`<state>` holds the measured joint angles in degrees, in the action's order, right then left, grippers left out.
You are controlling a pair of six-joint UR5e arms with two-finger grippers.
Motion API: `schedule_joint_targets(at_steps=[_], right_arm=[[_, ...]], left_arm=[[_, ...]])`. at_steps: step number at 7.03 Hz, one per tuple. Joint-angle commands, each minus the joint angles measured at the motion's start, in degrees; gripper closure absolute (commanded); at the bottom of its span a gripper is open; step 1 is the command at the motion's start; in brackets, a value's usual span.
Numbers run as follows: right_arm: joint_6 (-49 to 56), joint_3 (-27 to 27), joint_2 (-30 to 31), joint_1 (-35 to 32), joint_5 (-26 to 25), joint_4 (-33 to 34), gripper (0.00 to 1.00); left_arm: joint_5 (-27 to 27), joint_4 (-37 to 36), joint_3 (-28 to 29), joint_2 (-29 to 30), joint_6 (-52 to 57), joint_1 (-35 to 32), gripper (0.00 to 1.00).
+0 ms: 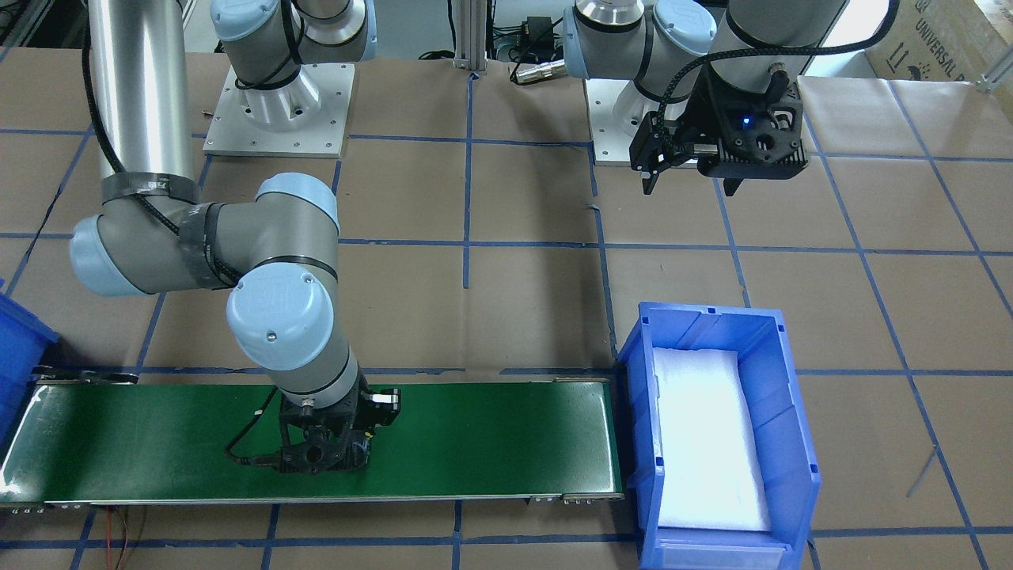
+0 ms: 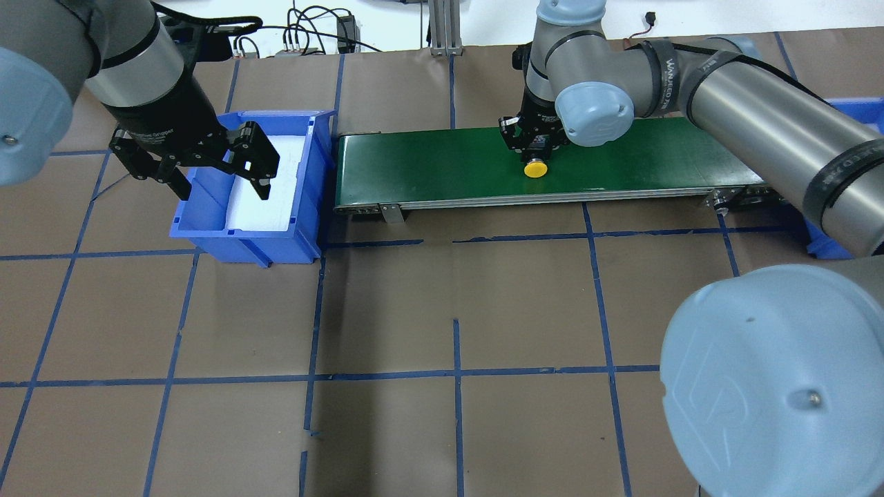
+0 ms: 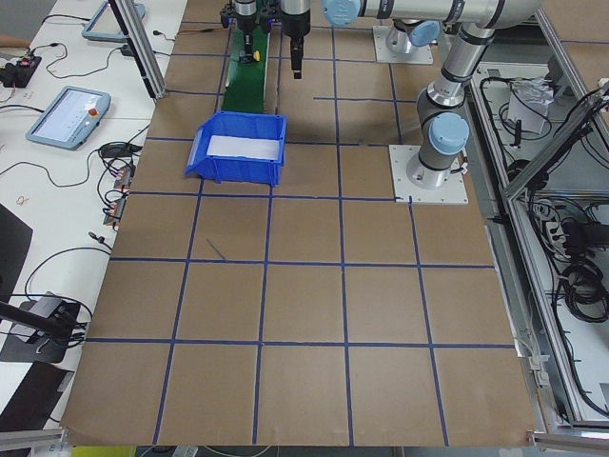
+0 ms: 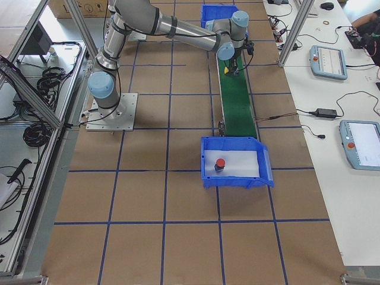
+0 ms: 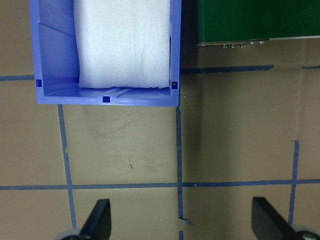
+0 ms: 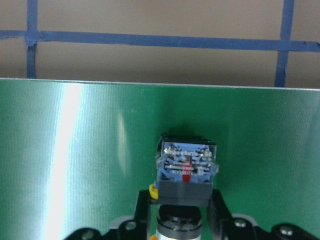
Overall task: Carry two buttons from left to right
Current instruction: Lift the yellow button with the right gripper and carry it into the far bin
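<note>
The yellow-capped button (image 2: 535, 169) is between the fingers of my right gripper (image 2: 535, 146), over the middle of the green conveyor belt (image 2: 428, 159). In the right wrist view the gripper (image 6: 181, 200) is closing on the button's black-and-silver body (image 6: 186, 172), close to the belt. I cannot tell if it touches. The front view hides the button behind this gripper (image 1: 328, 451). The red-capped button (image 4: 219, 163) stands on white foam in the blue bin (image 4: 264, 175) at the belt's right end. My left gripper (image 2: 224, 185) is open and empty, hovering by the left bin (image 2: 248, 241).
The left bin (image 1: 783, 412) holds only a white foam pad (image 1: 712, 443). The right bin shows as a blue corner (image 1: 16, 356) in the front view. Both arm bases (image 1: 277, 103) stand on plates at the table's back. Tablets and cables (image 4: 326, 59) lie on the side bench.
</note>
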<state>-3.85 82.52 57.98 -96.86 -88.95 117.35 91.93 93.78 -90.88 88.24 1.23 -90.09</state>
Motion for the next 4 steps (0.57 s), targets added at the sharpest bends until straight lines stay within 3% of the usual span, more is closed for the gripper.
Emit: schedule_joint_targets(at_steps=[1,4], right_arm=[[0.95,-0.17,2.65,1.49,-1.04,-0.88,0.87],[20.11,-0.08,15.11,15.94,-0.61,-15.18,0.87]], left_arm=[[0.00,0.00,-0.09,0.00,0.00,0.00,0.00],[0.00,0.00,-0.09,0.00,0.09,0.00,0.00]])
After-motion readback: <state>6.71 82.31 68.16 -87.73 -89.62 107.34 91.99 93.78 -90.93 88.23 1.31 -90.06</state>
